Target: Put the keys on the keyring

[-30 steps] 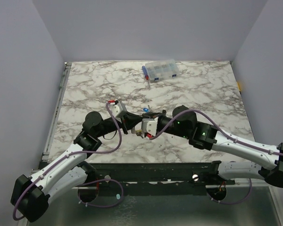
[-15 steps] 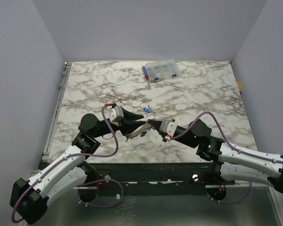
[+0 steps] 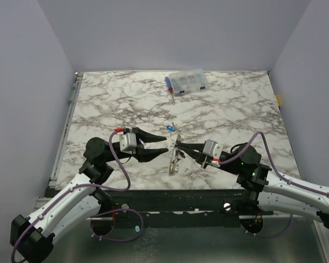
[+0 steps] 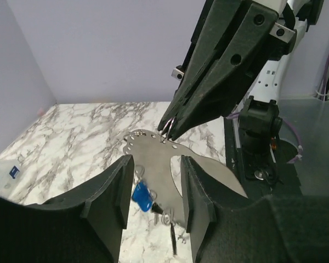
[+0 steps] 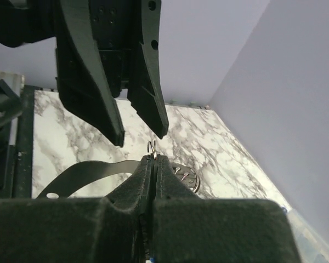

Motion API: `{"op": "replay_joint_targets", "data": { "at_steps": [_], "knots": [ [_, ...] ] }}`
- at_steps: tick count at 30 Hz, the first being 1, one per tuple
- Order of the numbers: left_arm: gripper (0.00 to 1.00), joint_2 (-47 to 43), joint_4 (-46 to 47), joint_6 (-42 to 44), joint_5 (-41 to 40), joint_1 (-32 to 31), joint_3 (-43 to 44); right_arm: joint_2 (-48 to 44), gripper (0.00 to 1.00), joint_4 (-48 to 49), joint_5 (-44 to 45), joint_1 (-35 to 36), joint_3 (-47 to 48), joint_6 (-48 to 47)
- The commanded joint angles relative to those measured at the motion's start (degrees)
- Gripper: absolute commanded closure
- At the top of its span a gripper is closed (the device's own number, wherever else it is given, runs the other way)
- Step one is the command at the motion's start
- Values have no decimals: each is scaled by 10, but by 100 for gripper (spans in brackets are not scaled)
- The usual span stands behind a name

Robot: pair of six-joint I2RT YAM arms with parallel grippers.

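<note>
Our right claw [image 3: 179, 144] is clenched on the keyring [image 3: 174, 157], which hangs near the desk's [image 3: 236, 109] front edge. Our left claw [image 3: 166, 145] stands released, facing it. A blue key [image 3: 169, 129] lies just behind.

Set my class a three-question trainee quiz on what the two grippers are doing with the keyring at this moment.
1. True or false: the left gripper is open and holds nothing.
2. Which gripper pinches the keyring? A) left B) right C) neither
3. Fill in: a small ___ key lies on the table just beyond the grippers.
Key: 1 true; 2 B, the right gripper; 3 blue.
</note>
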Motion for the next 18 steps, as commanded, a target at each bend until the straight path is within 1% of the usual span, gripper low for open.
{"op": "replay_joint_targets", "data": {
  "at_steps": [1, 3, 9, 14, 17, 18],
  "knots": [
    [57, 2, 19, 13, 41, -4, 1, -13, 99, -4, -66, -2, 12, 40],
    [60, 2, 24, 13, 44, -8, 0, -13, 99, -4, -83, -1, 14, 52],
    [63, -2, 44, 15, 58, -27, -10, 1, 99, 7, -115, -2, 20, 86],
    [64, -12, 48, 27, 69, -44, -21, 4, 99, 53, -112, -1, 9, 112],
    [63, -17, 48, 32, 71, -46, -24, 3, 99, 60, -105, -2, 9, 115],
    [62, -19, 48, 34, 71, -46, -25, 1, 99, 60, -104, -1, 9, 115]
  ]
}}
